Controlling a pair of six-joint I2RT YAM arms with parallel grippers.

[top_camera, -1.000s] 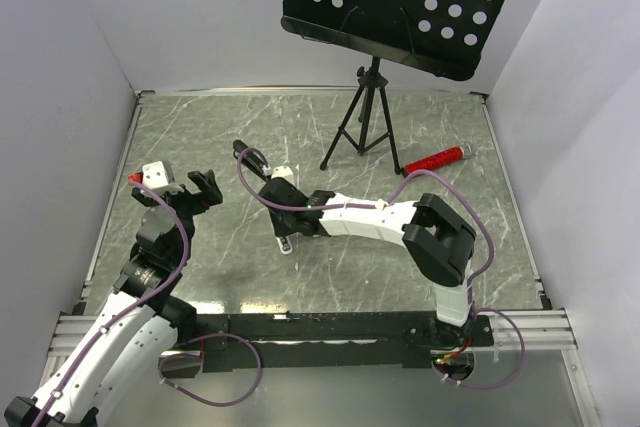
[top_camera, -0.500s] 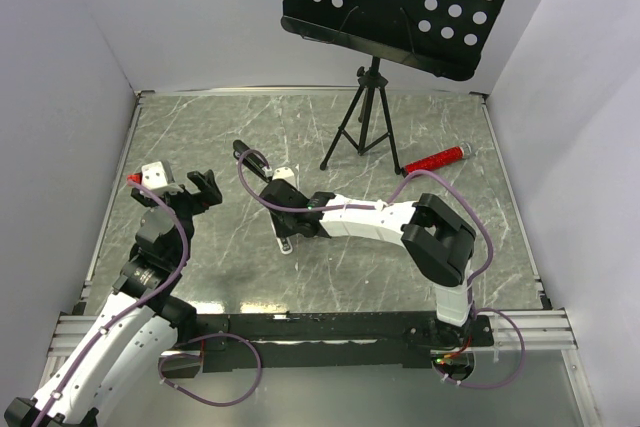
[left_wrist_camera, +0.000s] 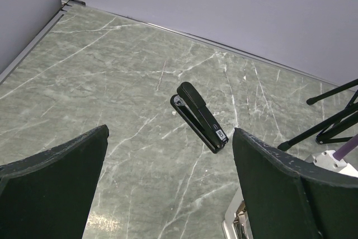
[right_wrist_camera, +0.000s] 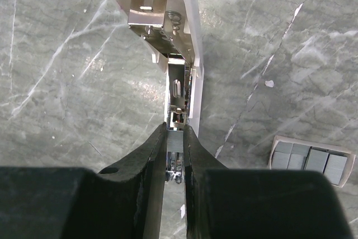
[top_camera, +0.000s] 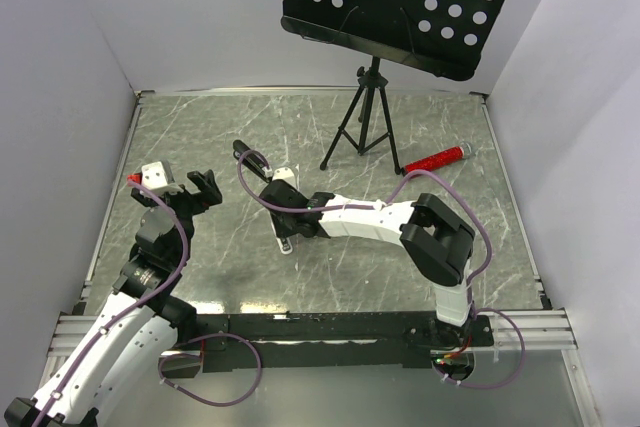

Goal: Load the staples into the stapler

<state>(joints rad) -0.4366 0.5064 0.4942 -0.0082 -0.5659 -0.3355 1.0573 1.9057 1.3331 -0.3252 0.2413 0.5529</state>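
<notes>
A white stapler [right_wrist_camera: 168, 32] lies opened out on the marble table, its lid folded away and its metal channel [right_wrist_camera: 178, 90] bare; from above it shows as a small white shape [top_camera: 287, 243]. My right gripper [right_wrist_camera: 175, 141] is shut on the staples [right_wrist_camera: 175, 139], a short grey strip held between the fingertips right over the near end of that channel. My left gripper [left_wrist_camera: 168, 194] hangs wide open above bare table at the left [top_camera: 190, 187], holding nothing.
A black stapler [left_wrist_camera: 201, 117] lies shut beyond the left gripper [top_camera: 243, 151]. A small box with more staple strips [right_wrist_camera: 310, 160] sits right of the white stapler. A tripod music stand [top_camera: 365, 127] and a red cylinder [top_camera: 436, 159] stand at the back.
</notes>
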